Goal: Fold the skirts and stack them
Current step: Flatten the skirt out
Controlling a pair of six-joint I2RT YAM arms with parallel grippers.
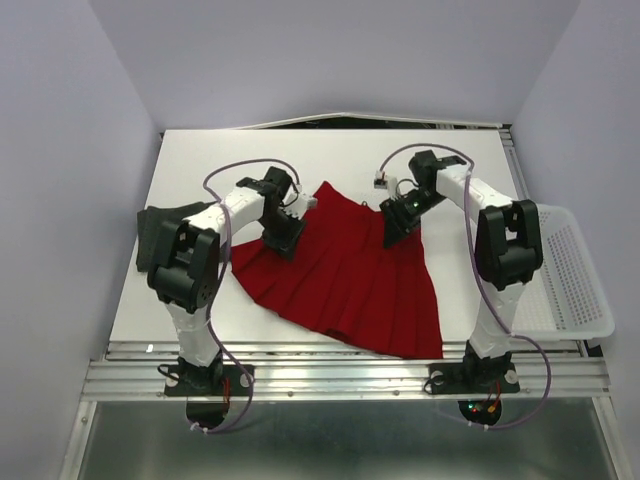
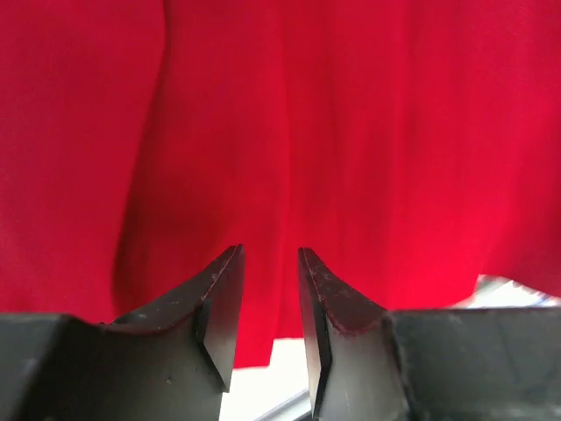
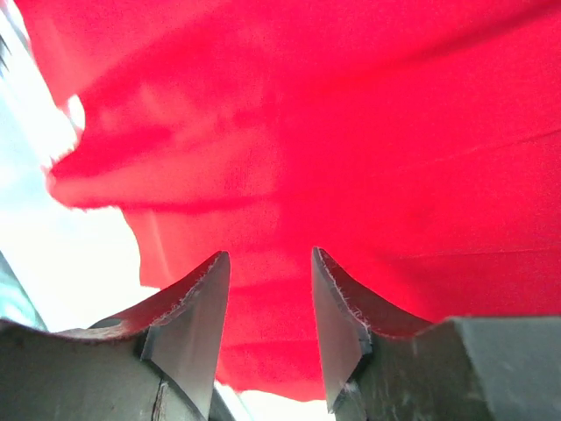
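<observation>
Parted by a narrow gap at the left claw point(image 2: 269, 254), gripping nothing, poised low over the red skirt point(image 2: 351, 132). Likewise apart at the right claw point(image 3: 270, 256), a little wider, closed on nothing, close above a rumpled edge of the same red cloth.

From above: left claw at the left side of the skirt's narrow far end, right claw at the right side of that end. Red skirt spread flat in the middle of the table point(image 1: 340, 155), pleats fanning toward the near edge, hem reaching the front right. Dark grey skirt point(image 1: 160, 225) folded flat at the table's left edge, partly hidden behind the left arm point(image 1: 190, 265), left of the red one. White mesh basket point(image 1: 565, 280) at the right edge, beside the right arm point(image 1: 505, 250).
</observation>
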